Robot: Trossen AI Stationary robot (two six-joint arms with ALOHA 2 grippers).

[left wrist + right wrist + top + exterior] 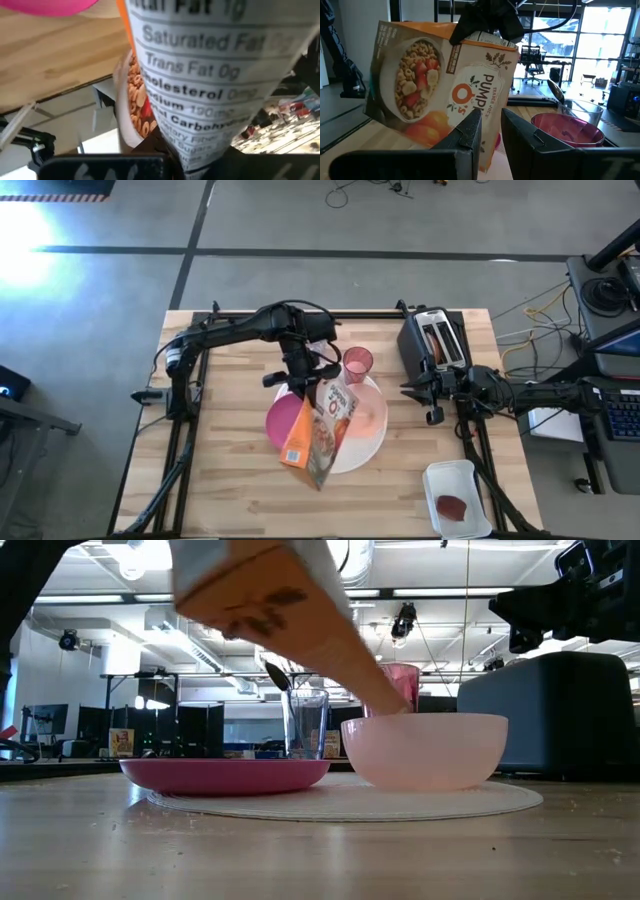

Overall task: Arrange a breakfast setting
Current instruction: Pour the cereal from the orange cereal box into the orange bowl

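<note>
We see pale wood-plank bench (230, 480) on grey concrete floor (300, 220). White mat (365, 448) mid-bench carries magenta plate (282, 418) and peach bowl (425, 750); pink cup (357, 363) just behind. Left gripper (300, 375) jaws clamped on orange cereal box (320, 430), tilted above bowl. Right gripper (490, 131) jaws slightly parted, empty, beside toaster (432, 340). We note white tray (455, 498) at bench corner. Room behind: desks, monitors, ceiling lights.
</note>
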